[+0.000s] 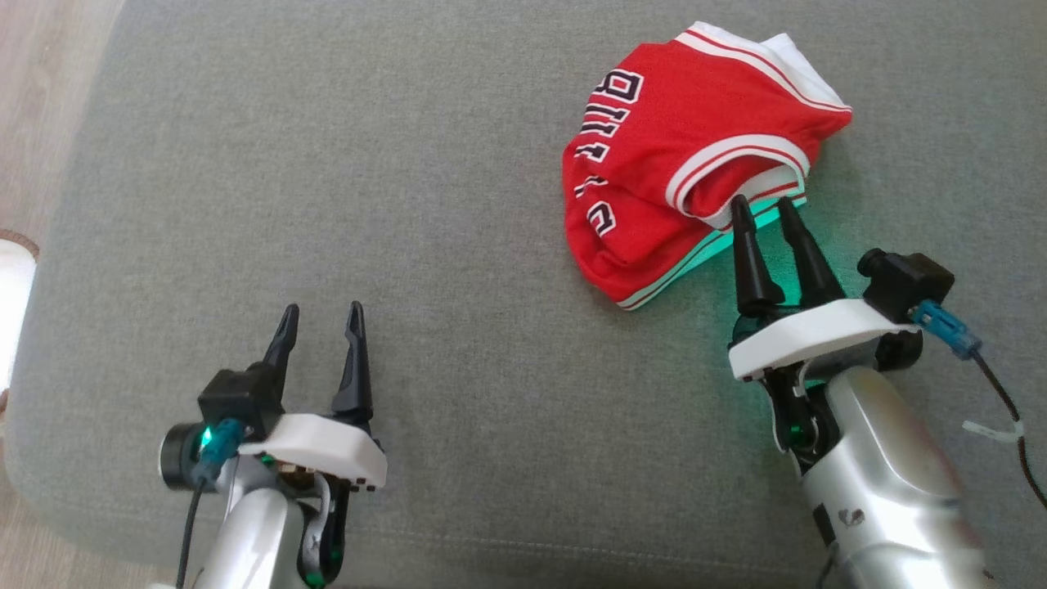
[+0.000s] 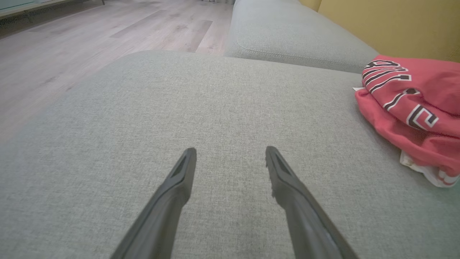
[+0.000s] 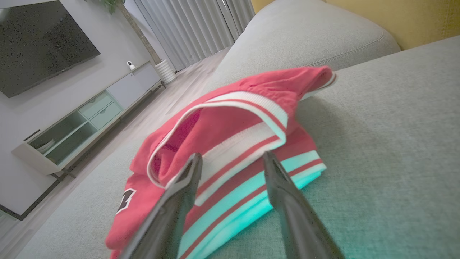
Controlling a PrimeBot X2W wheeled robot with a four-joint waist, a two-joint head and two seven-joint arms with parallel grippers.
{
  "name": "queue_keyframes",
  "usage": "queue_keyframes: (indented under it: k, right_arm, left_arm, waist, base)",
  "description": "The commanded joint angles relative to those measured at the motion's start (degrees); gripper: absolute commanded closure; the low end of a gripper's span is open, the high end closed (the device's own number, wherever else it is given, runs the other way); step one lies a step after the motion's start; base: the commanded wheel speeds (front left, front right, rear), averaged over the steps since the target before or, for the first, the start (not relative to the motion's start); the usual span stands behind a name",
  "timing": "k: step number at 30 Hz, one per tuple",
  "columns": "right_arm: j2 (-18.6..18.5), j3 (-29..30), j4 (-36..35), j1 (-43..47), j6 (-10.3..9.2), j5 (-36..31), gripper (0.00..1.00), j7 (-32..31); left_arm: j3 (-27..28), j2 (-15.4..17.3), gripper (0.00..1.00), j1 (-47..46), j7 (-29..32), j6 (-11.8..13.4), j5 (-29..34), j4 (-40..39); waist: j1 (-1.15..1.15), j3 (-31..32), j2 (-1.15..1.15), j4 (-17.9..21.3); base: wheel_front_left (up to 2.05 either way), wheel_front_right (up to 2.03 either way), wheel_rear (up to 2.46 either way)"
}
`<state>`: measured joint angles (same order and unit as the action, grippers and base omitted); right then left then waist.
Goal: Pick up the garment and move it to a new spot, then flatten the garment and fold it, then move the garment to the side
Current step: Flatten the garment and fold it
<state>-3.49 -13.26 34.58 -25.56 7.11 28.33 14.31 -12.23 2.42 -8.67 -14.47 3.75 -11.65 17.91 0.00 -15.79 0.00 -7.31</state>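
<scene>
The garment [image 1: 679, 155] is a red jersey with white and red striped trim and dark lettering, lying crumpled at the upper right of the grey sofa seat; it also shows in the left wrist view [image 2: 413, 108] and close up in the right wrist view [image 3: 230, 144]. My right gripper [image 1: 767, 209] is open, its fingertips at the jersey's near striped edge with the trim between them [image 3: 231, 158]. Far to the left, my left gripper [image 1: 321, 315] stands open over bare cushion [image 2: 230, 153], holding nothing.
The grey seat cushion [image 1: 409, 204] spreads wide to the left of the jersey. Its left edge meets wood floor [image 1: 41, 98]. A second cushion [image 2: 287, 32] and yellow backrest [image 2: 395, 25] lie beyond. A TV stand [image 3: 82, 122] stands across the room.
</scene>
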Motion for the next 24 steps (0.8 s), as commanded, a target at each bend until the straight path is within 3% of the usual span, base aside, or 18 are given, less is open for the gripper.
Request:
queue_keyframes:
  k: [1, 5, 6, 7, 8, 24]
  right_arm:
    - [0.61, -1.68, -1.92, -1.32, 0.37, 0.49, 0.31, 0.69]
    - [0.61, -1.79, -1.55, -2.12, 0.37, 0.02, 0.73, 0.69]
    - [0.61, -1.82, -1.46, -2.44, 0.37, -0.25, 0.89, 0.69]
    - [0.61, -1.82, -1.46, -2.44, 0.37, -0.25, 0.89, 0.69]
    - [0.61, -1.78, -1.38, -2.73, 0.37, -0.47, 1.0, 0.69]
    - [0.61, 1.57, -2.89, -2.65, 0.37, -3.29, 1.0, 0.69]
  left_arm:
    - [1.51, 0.46, 0.0, -1.0, -0.52, 0.08, 0.08, -1.79]
    - [1.15, 0.46, 0.0, -1.35, -0.52, 0.22, -0.12, -1.47]
    - [1.04, 0.46, 0.0, -1.45, -0.52, 0.24, -0.18, -1.38]
    - [1.04, 0.46, 0.0, -1.45, -0.52, 0.24, -0.18, -1.38]
    - [0.96, 0.46, 0.0, -1.54, -0.52, 0.26, -0.24, -1.25]
    - [1.63, 0.46, 0.0, -0.39, -0.52, 0.41, -0.99, -0.15]
  waist:
    - [0.0, 0.13, 0.0, 0.23]
    - [0.0, 0.2, 0.0, 0.47]
    - [0.0, 0.2, 0.0, 0.47]
    - [0.0, 0.2, 0.0, 0.47]
    - [0.0, 0.21, 0.0, 0.47]
    - [0.0, 1.52, 0.0, 0.99]
  base:
    - [0.0, 0.0, 0.0]
    - [0.0, 0.0, 0.0]
    - [0.0, 0.0, 0.0]
    - [0.0, 0.0, 0.0]
    - [0.0, 0.0, 0.0]
    - [0.0, 0.0, 0.0]
